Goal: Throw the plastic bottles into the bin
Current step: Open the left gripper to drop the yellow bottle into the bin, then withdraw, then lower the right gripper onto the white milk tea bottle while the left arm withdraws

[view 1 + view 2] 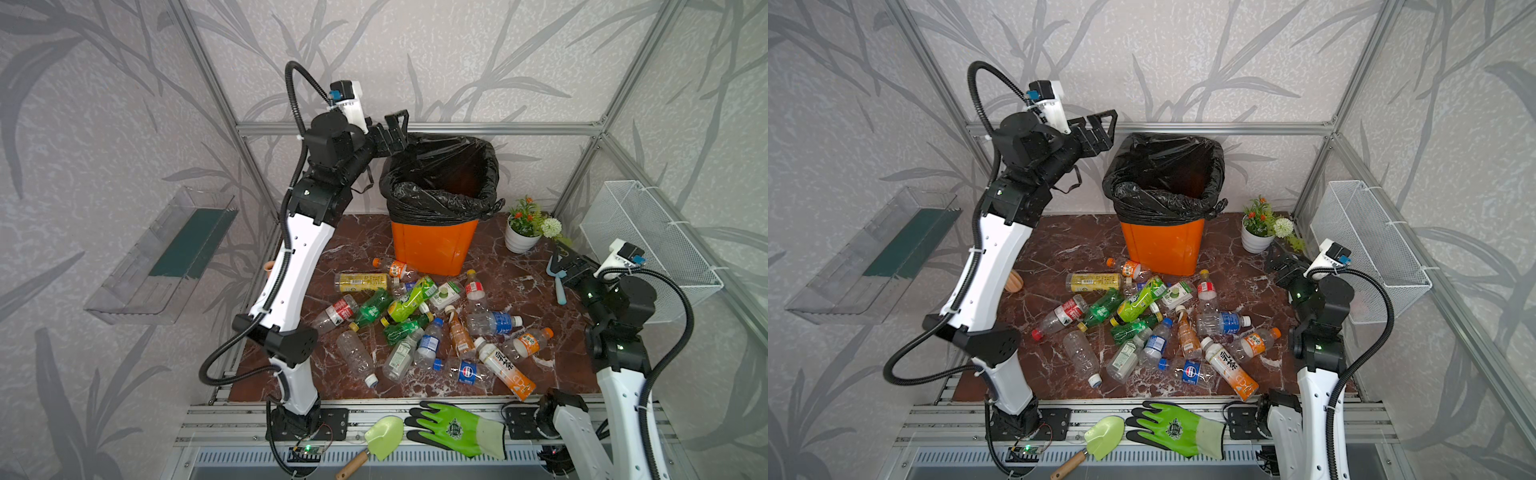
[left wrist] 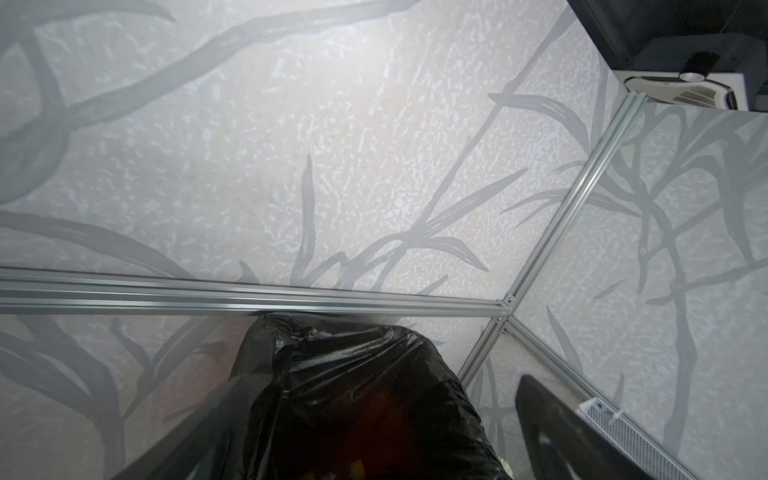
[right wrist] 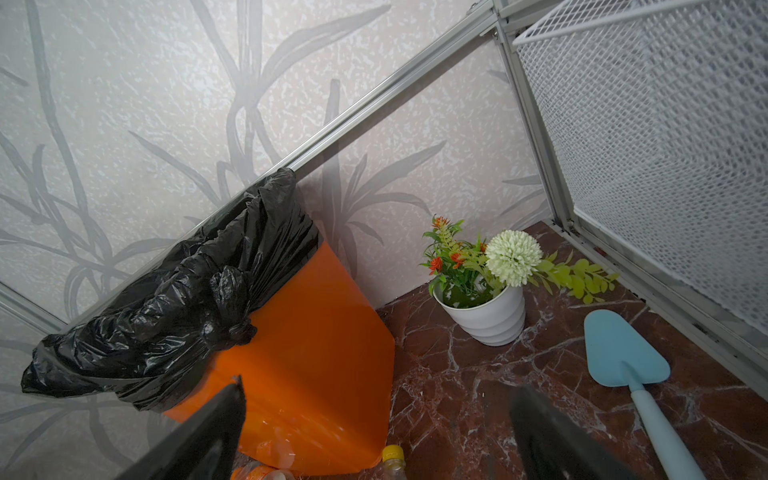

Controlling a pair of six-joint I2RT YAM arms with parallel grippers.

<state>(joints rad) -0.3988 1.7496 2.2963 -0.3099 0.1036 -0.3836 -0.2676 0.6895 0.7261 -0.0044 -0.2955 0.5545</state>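
Bottles [image 1: 411, 299] heaped up front, bin [image 1: 432, 245] upright behind!
Bottles lay flat, long axes every which way; right gripper [image 1: 561, 259] sat open, empty, to their right; left gripper [image 1: 397, 132], jaws spread and empty, hung above the bin's far-left rim.

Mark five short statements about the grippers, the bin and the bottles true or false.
1. The left gripper is open and empty, up by the bin rim. True.
2. The right gripper is shut on a bottle. False: it is open and holds nothing.
3. The bin's liner bag is white. False: it is black.
4. Many plastic bottles lie on the table in front of the bin. True.
5. The flower pot lies tipped over. False: it stands upright on the table, right of the bin.
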